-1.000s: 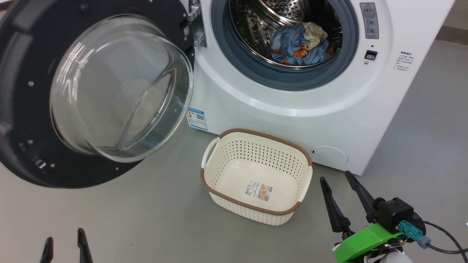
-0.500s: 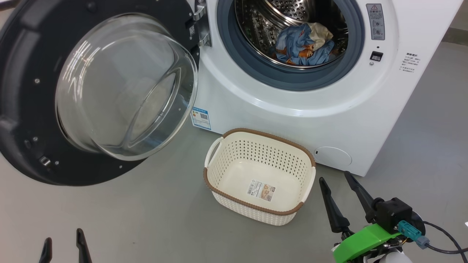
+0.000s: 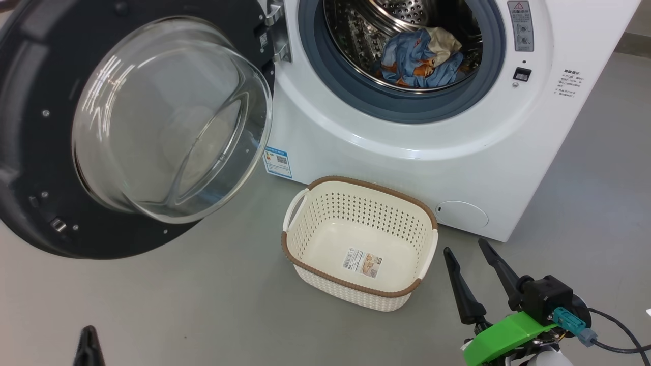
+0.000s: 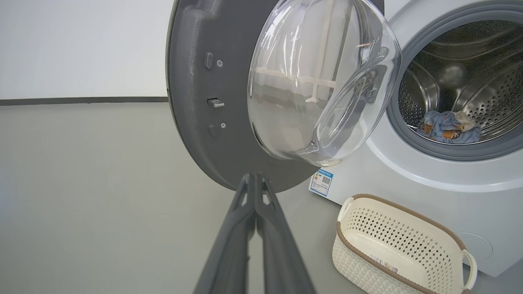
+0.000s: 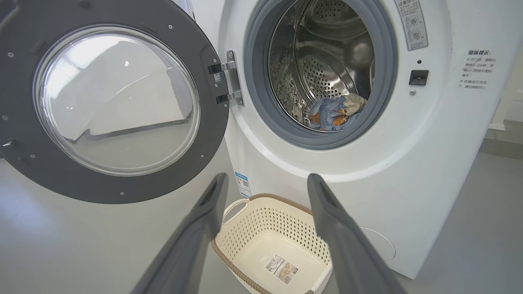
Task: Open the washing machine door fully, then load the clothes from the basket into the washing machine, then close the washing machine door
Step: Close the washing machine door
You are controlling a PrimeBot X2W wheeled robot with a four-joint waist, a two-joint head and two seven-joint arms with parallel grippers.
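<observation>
Clothes (image 3: pixel 419 58) sit inside the washing machine (image 3: pixel 407 168) top centre, and the washing machine door (image 3: pixel 30 152) hangs open upper left: stiff and slick, probably best pushed on its black rim with the pressed-together left gripper (image 4: pixel 255 177), while the right gripper (image 3: pixel 465 246) is spread.

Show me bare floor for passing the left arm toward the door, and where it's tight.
Bare floor lies wide between the washing machine door, the basket and the left gripper. Tight: between door glass and basket, and right of the basket, by the right gripper and washing machine.
</observation>
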